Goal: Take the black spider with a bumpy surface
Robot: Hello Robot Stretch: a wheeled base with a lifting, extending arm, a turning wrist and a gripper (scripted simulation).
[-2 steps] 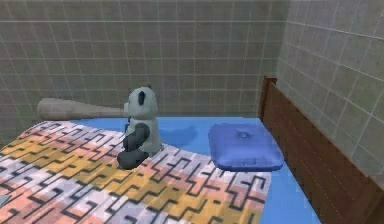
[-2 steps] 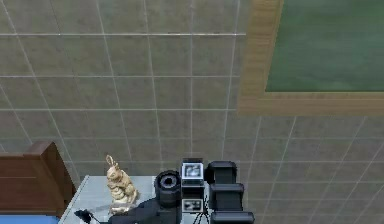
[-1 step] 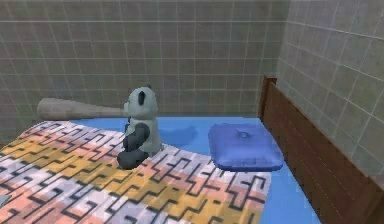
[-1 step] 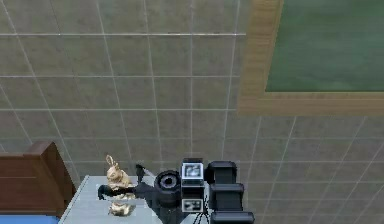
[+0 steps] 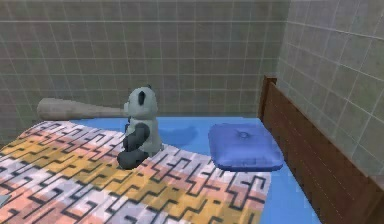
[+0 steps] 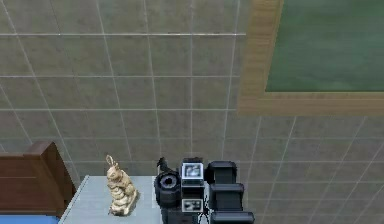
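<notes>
**Patterned quilt up close, spider unplaced**

Nearest the lens, across the bed (image 5: 290,195): patterned quilt (image 5: 120,185) in orange, pink and white, with blue sheet bare beyond it. At the bed's head, on the forward view's right: dark wooden headboard (image 5: 320,150). High on the tiled wall beyond the bed's head: framed green panel (image 6: 320,45). On the bed, close to the headboard: blue pillow (image 5: 245,145). Just beside the bed's head: grey bedside table (image 6: 90,203). At the bed's far edge, against the wall: wooden bat (image 5: 75,108). Mid-bed, upright on the quilt: black-and-white panda toy (image 5: 140,125). By the bedside table, on the side away from the bed: gripper (image 6: 163,170). Near it on the tabletop: tan rabbit figure (image 6: 121,187). Fingers' state: cannot tell. Whether holding anything: cannot tell. Black spider's place: cannot tell.

Likely trouble from here:
- Reaching with no target fixed, and taking the panda toy for it because of its black patches.
- Swinging the arm beside the bed's head and knocking the rabbit figure off the table.
- Driving closer and catching the bed's corner.
</notes>
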